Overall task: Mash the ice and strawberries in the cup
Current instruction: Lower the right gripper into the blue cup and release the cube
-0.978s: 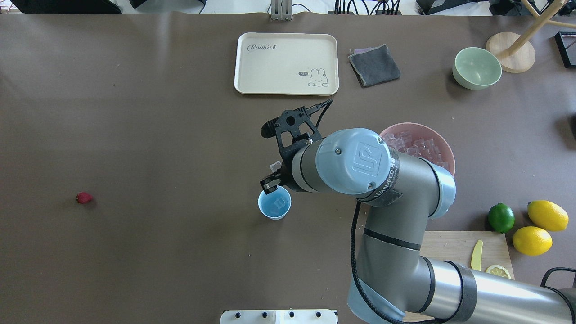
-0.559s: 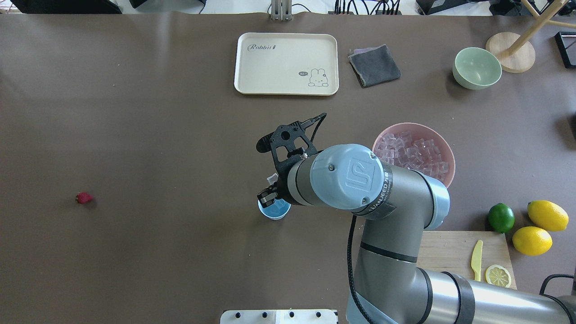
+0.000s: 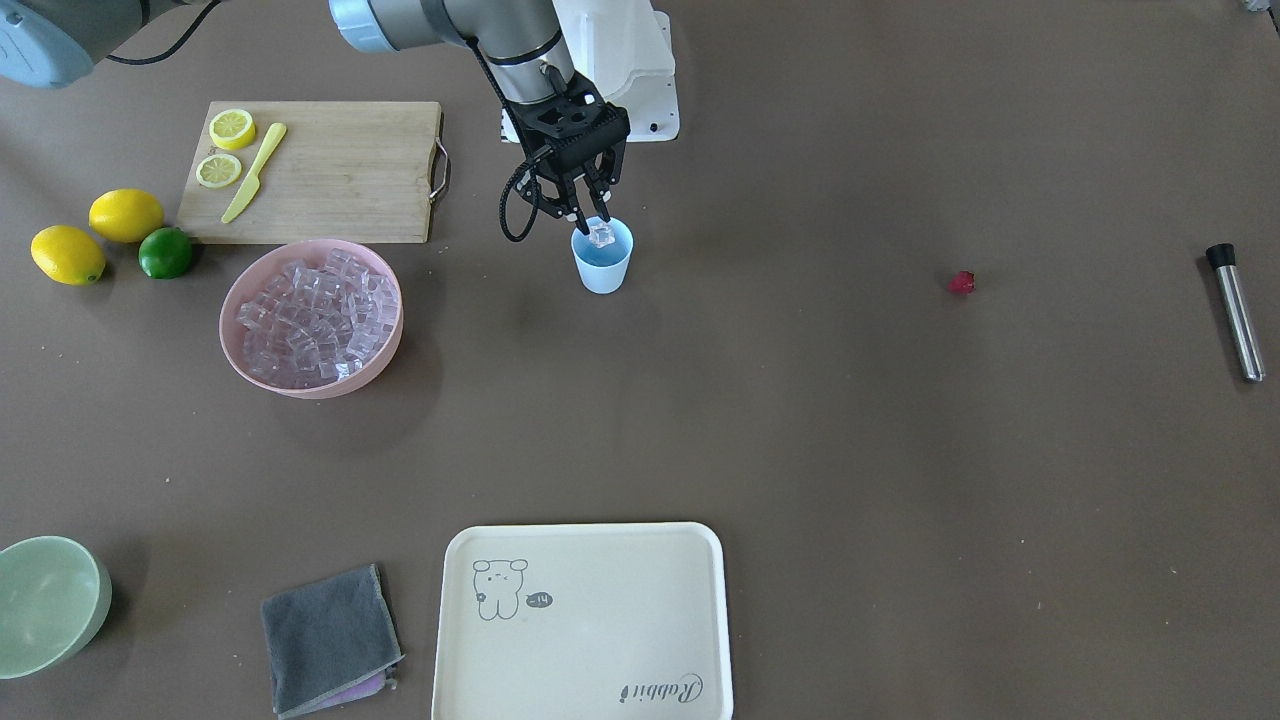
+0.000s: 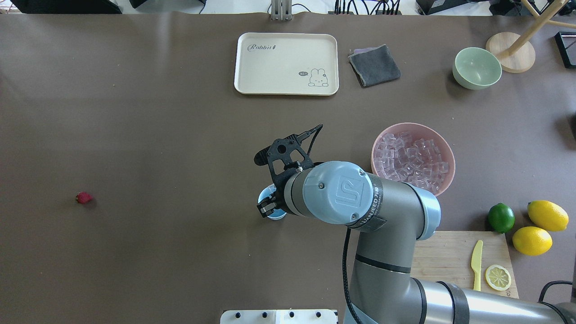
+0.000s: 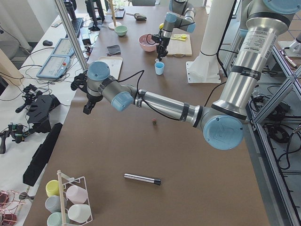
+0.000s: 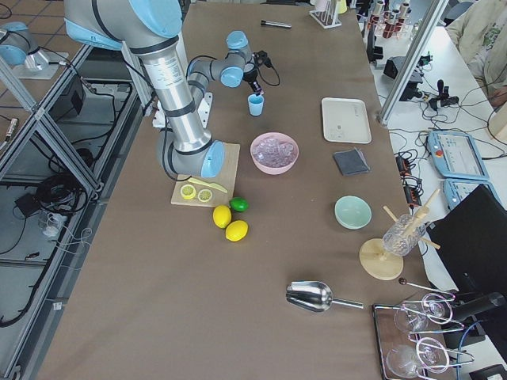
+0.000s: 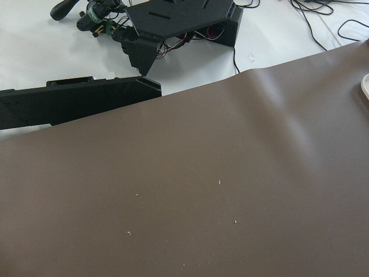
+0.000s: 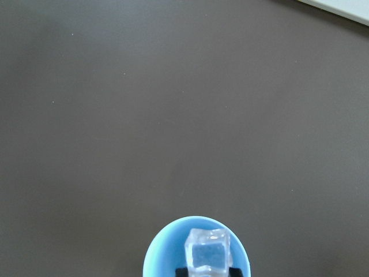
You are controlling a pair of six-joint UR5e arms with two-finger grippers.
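Observation:
My right gripper (image 3: pixel 592 218) is shut on one clear ice cube (image 3: pixel 601 235) and holds it in the mouth of the light blue cup (image 3: pixel 603 268). In the right wrist view the cube (image 8: pixel 207 254) sits between the two fingertips, over the cup (image 8: pixel 161 257). In the overhead view the gripper (image 4: pixel 270 206) covers most of the cup (image 4: pixel 270 216). The strawberry (image 3: pixel 961 283) lies alone on the table, far to the robot's left (image 4: pixel 84 197). My left gripper (image 5: pixel 87 107) shows only in the exterior left view, so I cannot tell whether it is open or shut.
A pink bowl (image 3: pixel 310 393) full of ice cubes (image 3: pixel 310 315) stands to the cup's right. A metal rod (image 3: pixel 1238 312) lies past the strawberry. A cutting board (image 3: pixel 340 170), lemons, lime, cream tray (image 3: pixel 585 545), grey cloth and green bowl (image 3: pixel 45 600) ring the table.
My right gripper has moved back toward the robot with the ice cube and now stands over the cup, hiding most of it in the overhead view.

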